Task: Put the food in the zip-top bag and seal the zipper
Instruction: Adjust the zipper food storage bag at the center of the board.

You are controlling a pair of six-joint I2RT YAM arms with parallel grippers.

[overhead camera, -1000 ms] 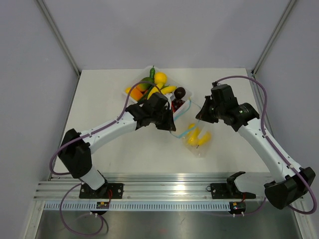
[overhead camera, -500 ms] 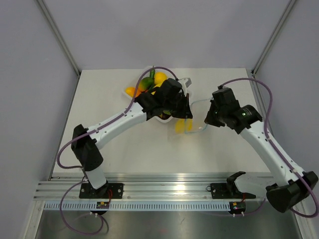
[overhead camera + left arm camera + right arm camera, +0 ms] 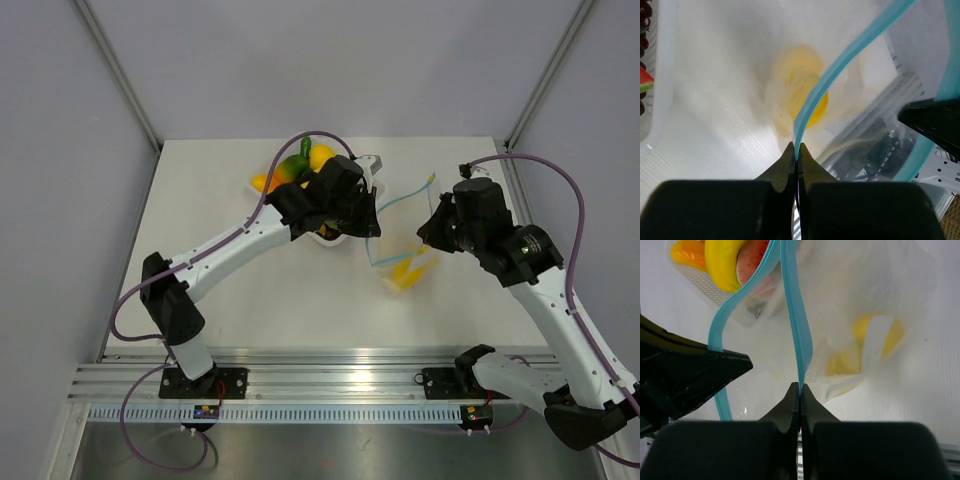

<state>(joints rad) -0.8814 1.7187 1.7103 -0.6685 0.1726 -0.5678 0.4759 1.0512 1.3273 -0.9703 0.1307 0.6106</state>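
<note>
Left gripper (image 3: 796,156) and right gripper (image 3: 800,390) are each clamping the zipper (image 3: 796,315), suspending the zip-top bag (image 3: 875,285) between them. The strip's long axis is running left-right from one tool to the other. The food (image 3: 860,330) is sagging at the bag's bottom, nearer the right gripper.

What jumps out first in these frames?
The zip-top bag is held up mid-table, stretched between the two arms. The left gripper and right gripper are each pinched shut on the light-blue zipper, whose two strips gape apart. Yellow food sags in the bag's bottom.
</note>
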